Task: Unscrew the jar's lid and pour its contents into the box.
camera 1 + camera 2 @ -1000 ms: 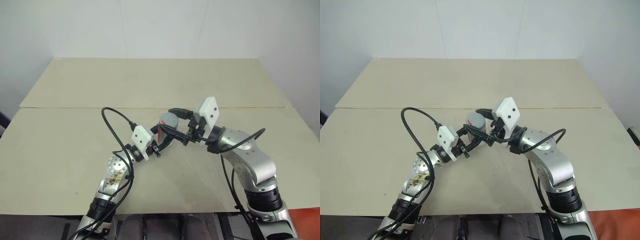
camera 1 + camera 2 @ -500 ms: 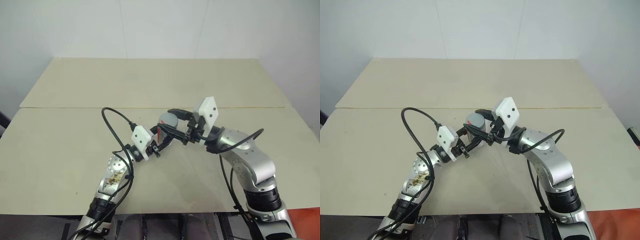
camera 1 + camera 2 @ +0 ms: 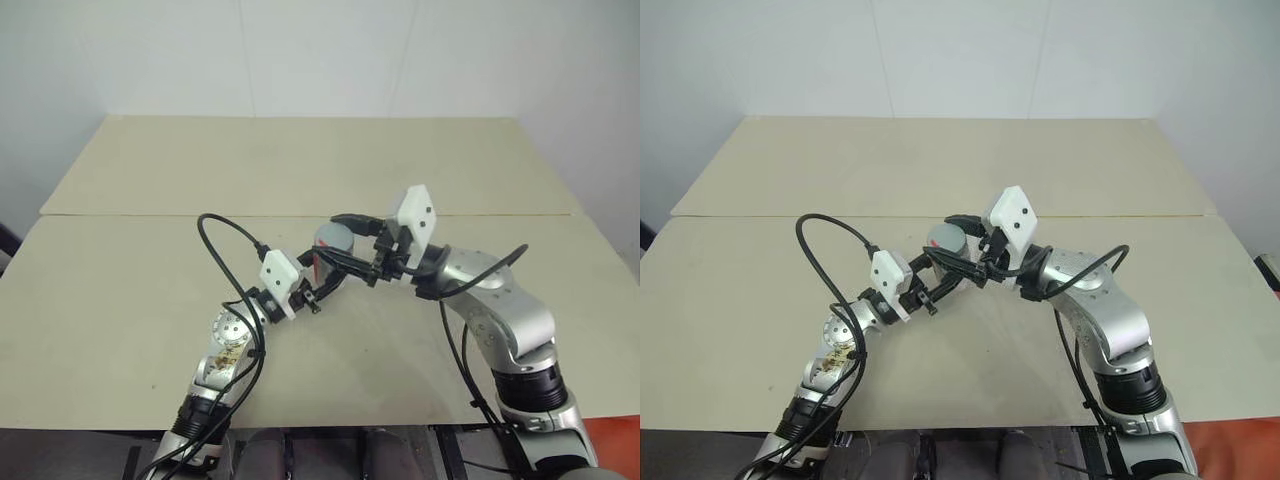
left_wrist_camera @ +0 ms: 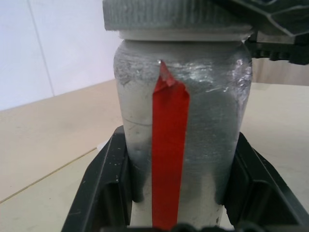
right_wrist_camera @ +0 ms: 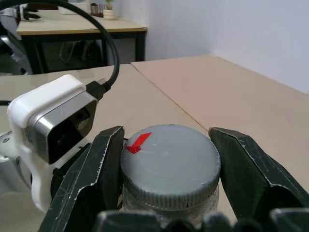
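The left hand (image 4: 174, 193) is closed on the jar (image 4: 181, 130), its 2 black fingers (image 4: 108, 183) clamped against opposite sides of the lower body, and the jar is held upright above the tan surface (image 3: 300, 170), near its middle. A red strip (image 4: 169, 150) is seen running down the side of the jar; no brand name or readable writing can be made out on it, and the contents cannot be told through the frosted wall. The grey lid (image 5: 169, 164) is seated on top of the jar, a small red mark near its edge. To the right, the right hand (image 5: 166, 169) is closed around the lid's ribbed rim from the side, 1 finger on each side of the disc. The jar's long axis stands vertical, with the lid directly above the left hand's grip, so the unscrewing is judged to depend on the right hand turning about that vertical axis while the body is kept from rotating below.
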